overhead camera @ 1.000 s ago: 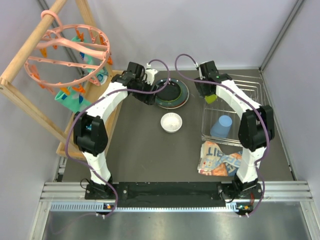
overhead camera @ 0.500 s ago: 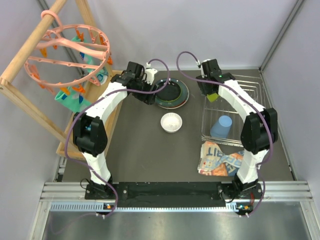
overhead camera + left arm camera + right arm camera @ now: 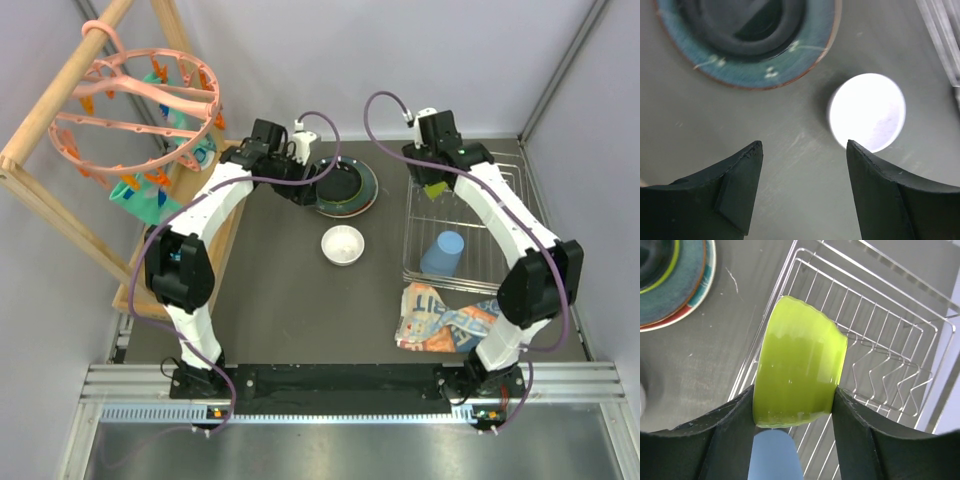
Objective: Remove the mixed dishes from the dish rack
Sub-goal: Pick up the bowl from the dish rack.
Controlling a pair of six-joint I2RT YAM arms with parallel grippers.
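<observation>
Packet (image 3: pixel 445 320): lies flat on the table (image 3: pixel 280 290), touching the near edge of the rack (image 3: pixel 412 262), in front of the right arm's base.
Cup (image 3: pixel 443 252): light blue, mouth down inside the near half of the rack.
White bowl (image 3: pixel 342 244): upright on the table's middle, left of the rack and apart from it, just in front of the plates.
Rack: silver wire, on the right side of the table; apart from the cup, its bars show bare in the wrist view.
Right gripper (image 3: pixel 794 390): clamped on the green bowl (image 3: pixel 800 365), one finger pressed to each side.
Green bowl: lime, turned on its side in the grip, over the rack's far left part and its left wall; whether it touches the wire cannot be told.
Left gripper (image 3: pixel 802 150): jaws apart with nothing between them, over bare table at the left edge of the plates.
Plates: teal plate (image 3: pixel 345 190) stacked on the pink-rimmed plate (image 3: pixel 696 307), far centre of the table; a dark piece with a lime rim (image 3: pixel 671 265) sits on top.
Frame (image 3: pixel 60 130): wood, far left, carrying a pink clip ring (image 3: pixel 140 90).
</observation>
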